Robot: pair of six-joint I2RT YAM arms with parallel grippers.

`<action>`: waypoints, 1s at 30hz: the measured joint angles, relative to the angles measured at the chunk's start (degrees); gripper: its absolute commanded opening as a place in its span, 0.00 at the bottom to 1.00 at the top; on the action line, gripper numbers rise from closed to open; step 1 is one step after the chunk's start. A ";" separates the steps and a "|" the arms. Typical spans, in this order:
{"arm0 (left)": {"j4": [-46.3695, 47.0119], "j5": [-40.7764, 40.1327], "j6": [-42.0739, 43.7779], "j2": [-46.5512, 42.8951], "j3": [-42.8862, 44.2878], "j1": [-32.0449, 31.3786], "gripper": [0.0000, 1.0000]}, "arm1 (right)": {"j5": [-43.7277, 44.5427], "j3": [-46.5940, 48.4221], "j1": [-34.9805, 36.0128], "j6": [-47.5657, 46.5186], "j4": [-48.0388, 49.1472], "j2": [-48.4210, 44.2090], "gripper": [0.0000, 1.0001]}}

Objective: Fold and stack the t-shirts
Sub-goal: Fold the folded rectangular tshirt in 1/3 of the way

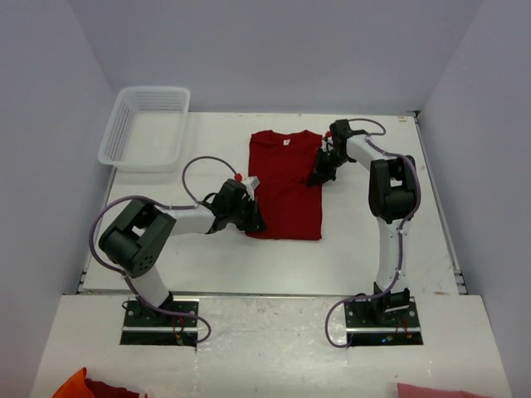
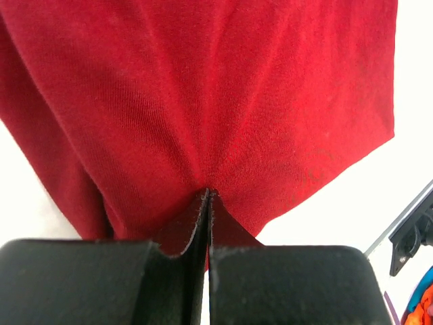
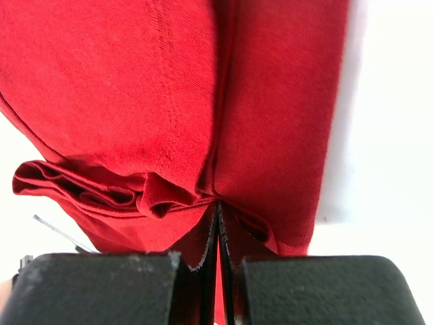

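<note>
"While both arms lean over the white table point(image 1: 249, 265), what do their jaws have hold of?" Mira asks.

"Each pair is pressed fully together on the same dark red t-shirt point(image 1: 286, 191)," Tom answers. "The left gripper point(image 1: 253, 219) has a thin pinch of cloth between its black fingers point(image 2: 101, 277). No gap shows between them apart from the cloth itself."

"And the other one?"

"The right gripper point(image 1: 319, 176) is closed in the same way. A bunched roll of folds point(image 3: 88, 189) sits just to the left of its jaws, and a straight crease runs away ahead of them."

"Where is the shirt, then?"

"It lies between the two sets of jaws, spread flat on the table as a long, narrow shape. The left jaws grip one long edge near the hem. The right jaws grip the opposite long edge, closer to the collar. From each wrist camera the red cloth fans out ahead of the jaws and fills most of the view, with bare white table to the side."

"Anything else nearby?"

"A small white neck label point(image 1: 288, 142) shows at the collar, past the right jaws. A white mesh basket point(image 1: 145, 128) stands well apart from both pairs of jaws, beyond the left ones, at the table's far corner."
</note>
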 measured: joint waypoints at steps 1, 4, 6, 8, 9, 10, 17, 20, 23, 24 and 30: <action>-0.02 -0.02 -0.11 -0.48 -0.48 -0.07 0.00 | -0.07 -1.38 0.04 -0.04 0.52 -0.81 0.00; -0.74 -0.46 -0.09 -1.66 -1.27 -0.11 0.00 | -0.13 -5.49 0.20 -0.57 2.89 -3.32 0.03; -1.90 -1.25 0.15 -2.34 -1.25 -0.17 0.00 | 0.09 -8.50 0.24 -1.36 5.14 -5.51 0.11; -3.67 -2.14 0.76 -3.13 -1.01 -0.35 0.00 | 0.79 -10.21 0.22 -2.03 6.64 -7.37 0.13; -4.90 -2.84 1.16 -3.56 -0.63 -0.46 0.00 | 1.07 -10.71 0.17 -2.34 7.17 -8.26 0.14; -6.58 -3.37 1.53 -3.82 0.04 -0.57 0.00 | 1.25 -11.17 0.15 -2.67 7.96 -9.42 0.18; -13.84 -6.62 3.50 -7.06 7.19 -2.03 0.14 | 2.93 -17.73 0.79 -2.89 11.37 -23.89 0.60; -16.44 -8.79 3.63 -11.32 8.24 -2.71 0.20 | 3.17 -24.04 1.88 -2.38 12.00 -32.79 0.61; -20.70 -12.68 3.63 -15.28 8.81 -2.99 0.37 | 3.21 -33.11 2.82 -1.07 13.97 -40.35 0.61; -22.14 -13.99 3.61 -16.24 8.92 -2.99 0.48 | 3.19 -36.22 2.97 -0.55 14.27 -42.14 0.62; -28.15 -16.59 3.96 -18.67 8.83 -1.05 0.59 | 2.84 -56.33 2.99 3.21 18.34 -52.13 0.66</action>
